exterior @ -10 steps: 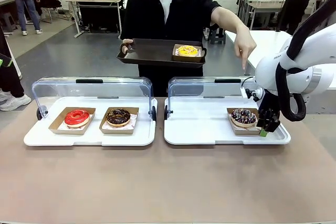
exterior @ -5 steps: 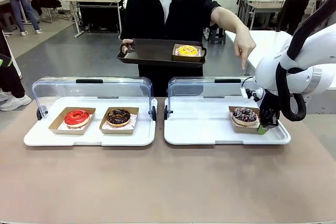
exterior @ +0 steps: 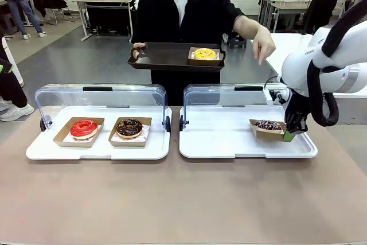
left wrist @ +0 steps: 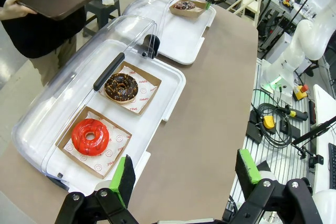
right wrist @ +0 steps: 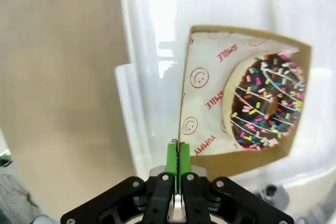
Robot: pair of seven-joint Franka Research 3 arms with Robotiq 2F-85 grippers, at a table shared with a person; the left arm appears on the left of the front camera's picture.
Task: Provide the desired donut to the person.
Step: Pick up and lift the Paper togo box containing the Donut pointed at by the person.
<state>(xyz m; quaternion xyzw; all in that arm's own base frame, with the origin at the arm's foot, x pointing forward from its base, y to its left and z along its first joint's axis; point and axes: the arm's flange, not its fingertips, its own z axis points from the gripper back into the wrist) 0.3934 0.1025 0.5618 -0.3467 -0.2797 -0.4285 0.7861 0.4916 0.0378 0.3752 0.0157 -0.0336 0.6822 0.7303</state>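
The jaws of the right gripper are clamped on the rim of the cardboard tray holding the sprinkled donut, centre right of the front view, with the dark tray held by the person up-left of it.

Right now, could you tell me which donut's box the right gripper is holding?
The sprinkled donut: the right gripper pinches its box; the red donut, chocolate donut and yellow donut sit untouched.
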